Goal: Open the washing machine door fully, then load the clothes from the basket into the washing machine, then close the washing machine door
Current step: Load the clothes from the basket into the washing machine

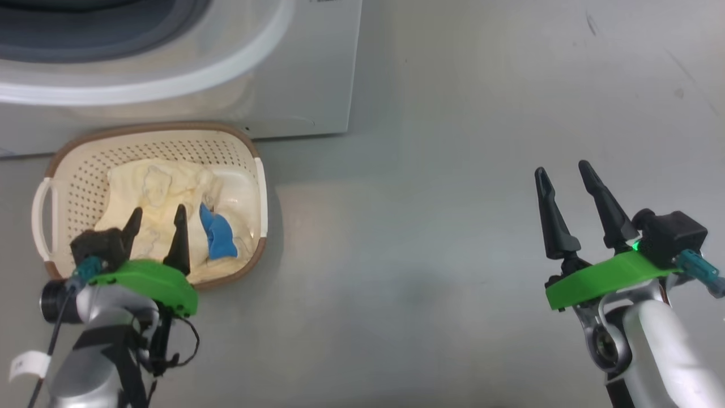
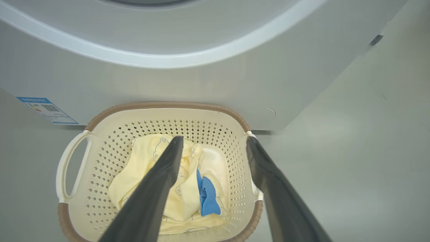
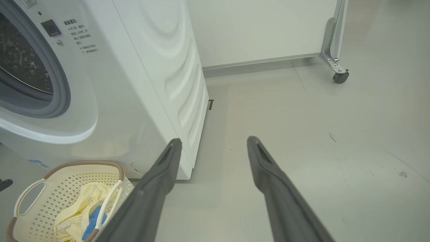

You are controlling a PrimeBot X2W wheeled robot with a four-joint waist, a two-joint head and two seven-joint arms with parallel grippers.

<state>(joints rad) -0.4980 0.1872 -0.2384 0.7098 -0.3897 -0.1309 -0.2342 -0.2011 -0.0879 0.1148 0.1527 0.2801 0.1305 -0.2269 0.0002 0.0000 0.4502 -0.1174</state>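
We see our left end effector (image 1: 158, 210) spread open over the basket (image 1: 85, 170), which sits on the floor (image 1: 453, 226) right against the washing machine (image 1: 308, 85), the clothes (image 1: 170, 187) lying inside it. Our right end effector (image 1: 562, 167) is released too, well apart over the floor.

Both arms extended forward: the left gripper (image 1: 159, 208), fingers spread wide and empty, on the near left; the right gripper (image 1: 561, 167), well apart on the near right, likewise spread and holding nothing.
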